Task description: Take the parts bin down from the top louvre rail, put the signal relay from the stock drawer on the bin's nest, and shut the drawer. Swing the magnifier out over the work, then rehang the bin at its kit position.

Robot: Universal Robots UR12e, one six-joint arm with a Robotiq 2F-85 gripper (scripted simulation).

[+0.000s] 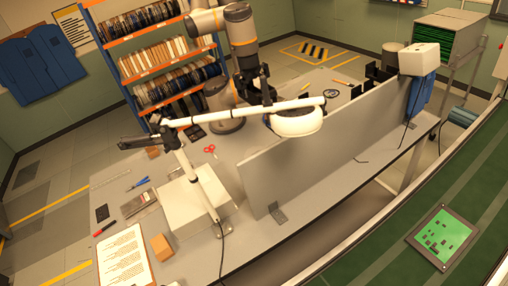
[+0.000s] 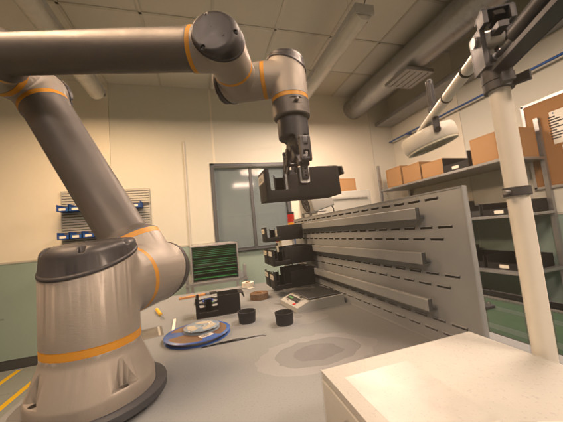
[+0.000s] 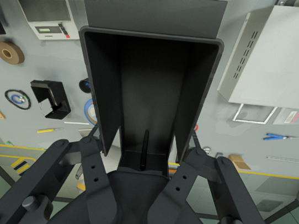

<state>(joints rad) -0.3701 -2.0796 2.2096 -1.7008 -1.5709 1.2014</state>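
My gripper (image 2: 298,175) hangs high over the bench, in front of the louvre panel (image 2: 386,254). The dark parts bin (image 2: 300,183) is gripped in its fingers by the front end, level in the air above the top rail (image 2: 364,217). From the wrist camera, the bin (image 3: 150,93) is open and a thin dark rib stands on its floor. The white magnifier head (image 1: 297,119) sits on its long arm (image 1: 240,112) over the panel's top edge. The white drawer cabinet (image 1: 196,200) stands at the near end of the bench. The relay is not visible.
Behind the work, three more dark bins (image 2: 286,254) hang at the panel's far end, above a scale (image 2: 311,297). Two black cups (image 2: 265,316), a tape dispenser (image 2: 217,303) and a blue reel (image 2: 196,335) lie on the bench near the arm's base (image 2: 86,327).
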